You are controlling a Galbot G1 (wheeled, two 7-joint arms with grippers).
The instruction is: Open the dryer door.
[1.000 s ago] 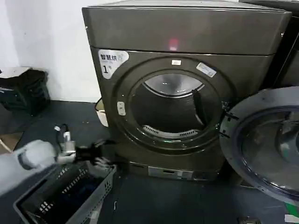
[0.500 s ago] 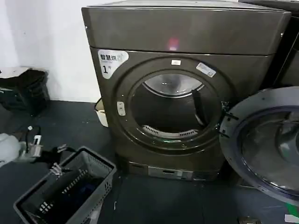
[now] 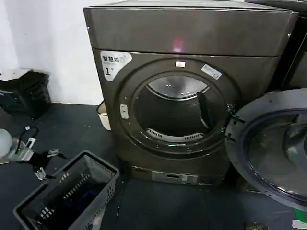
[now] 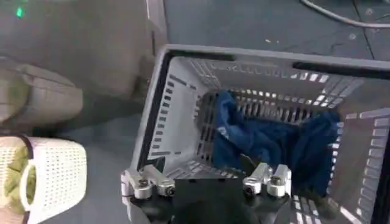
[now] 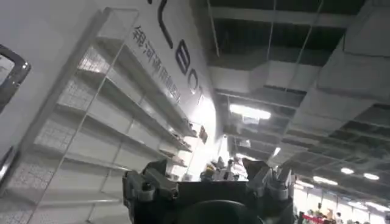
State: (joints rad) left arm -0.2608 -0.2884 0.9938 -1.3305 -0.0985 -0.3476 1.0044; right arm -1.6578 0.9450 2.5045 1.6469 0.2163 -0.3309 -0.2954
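The dryer (image 3: 187, 91) fills the centre and upper part of the head view, bronze-grey, with the white "1" sticker (image 3: 114, 63) at its upper left corner and a pink indicator light (image 3: 178, 46) glowing on the top panel. The dryer door (image 3: 271, 148) is already swung wide open and hangs at the right edge of the frame, its chrome rim and dark glass facing me, hinged at the right side of the round opening, through which the drum (image 3: 175, 110) shows. My left hand (image 3: 41, 165) sits low at the left edge of the head view, well apart from the dryer, just above the near rim of a grey laundry basket (image 3: 103, 189) on the dark floor. In the left wrist view its fingers (image 4: 149, 182) stand wide apart, holding nothing, over the basket with a blue cloth (image 4: 268, 143) inside. My right hand (image 5: 210, 182) points up toward a ceiling and shelving; its fingers stand apart, holding nothing.
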